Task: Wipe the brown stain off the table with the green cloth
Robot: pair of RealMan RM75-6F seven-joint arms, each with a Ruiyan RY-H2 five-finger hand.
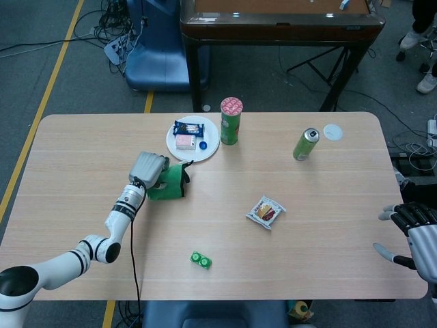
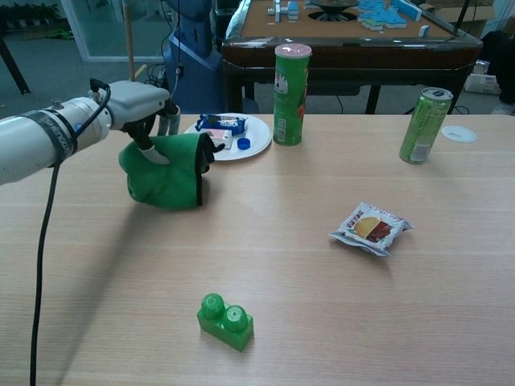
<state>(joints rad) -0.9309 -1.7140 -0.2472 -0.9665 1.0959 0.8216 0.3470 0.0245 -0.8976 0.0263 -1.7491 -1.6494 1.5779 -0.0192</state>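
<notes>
My left hand (image 1: 148,169) (image 2: 138,104) grips the bunched green cloth (image 1: 170,183) (image 2: 166,170) just in front of the white plate (image 1: 207,145) (image 2: 259,132). In the chest view the cloth hangs from the fingers with its lower edge at the wood. No brown stain shows on the table in either view. My right hand (image 1: 413,232) hovers at the table's right edge with fingers spread, holding nothing.
The plate carries snack packets and a blue cap. A green chip tube (image 1: 231,120) (image 2: 291,94) stands beside it. A green can (image 1: 305,144) (image 2: 425,125), a white lid (image 1: 332,132), a snack bag (image 1: 265,212) (image 2: 371,227) and a green toy brick (image 1: 201,260) (image 2: 225,321) lie about.
</notes>
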